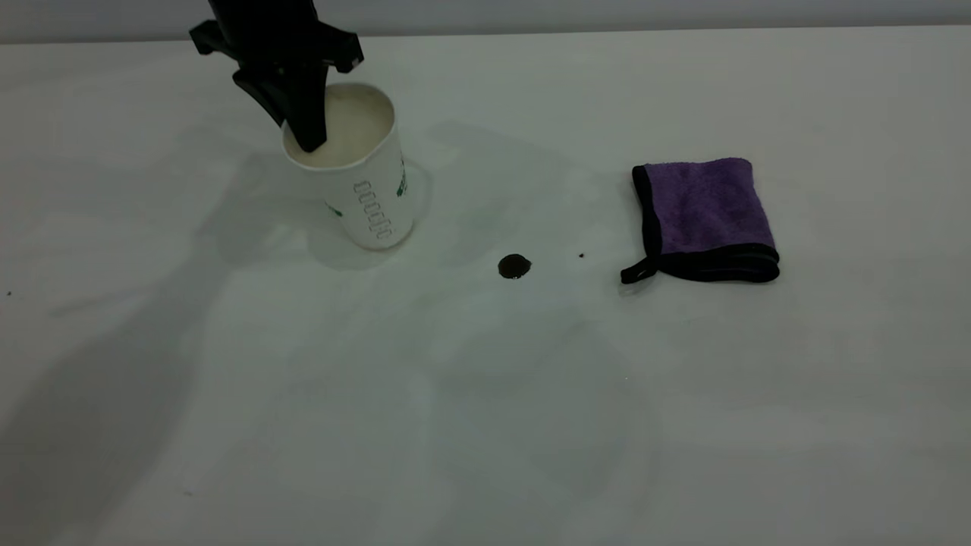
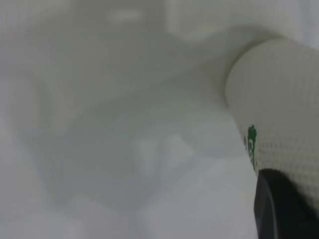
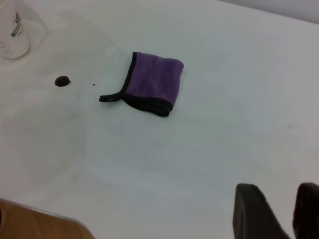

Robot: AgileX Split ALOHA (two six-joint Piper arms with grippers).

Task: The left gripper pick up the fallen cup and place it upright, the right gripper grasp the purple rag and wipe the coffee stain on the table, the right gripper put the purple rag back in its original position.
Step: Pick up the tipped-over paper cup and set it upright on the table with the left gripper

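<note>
The white ribbed cup point(image 1: 364, 178) is nearly upright and tilted a little, with its base at or just above the table point(image 1: 485, 417). My left gripper point(image 1: 300, 140) is shut on its rim, one black finger inside the cream interior. The left wrist view shows the cup wall point(image 2: 279, 99) against a finger point(image 2: 279, 211). The coffee stain point(image 1: 514, 266) lies to the cup's right. The folded purple rag point(image 1: 705, 216) lies further right, untouched. My right gripper point(image 3: 281, 199) is outside the exterior view. It hovers away from the rag point(image 3: 152, 82) with a narrow gap between its fingers, holding nothing.
A tiny dark speck point(image 1: 582, 255) lies between the stain and the rag. The right wrist view shows the stain point(image 3: 62, 81), the cup point(image 3: 15, 30) and a wooden edge point(image 3: 40, 224) at the table's border.
</note>
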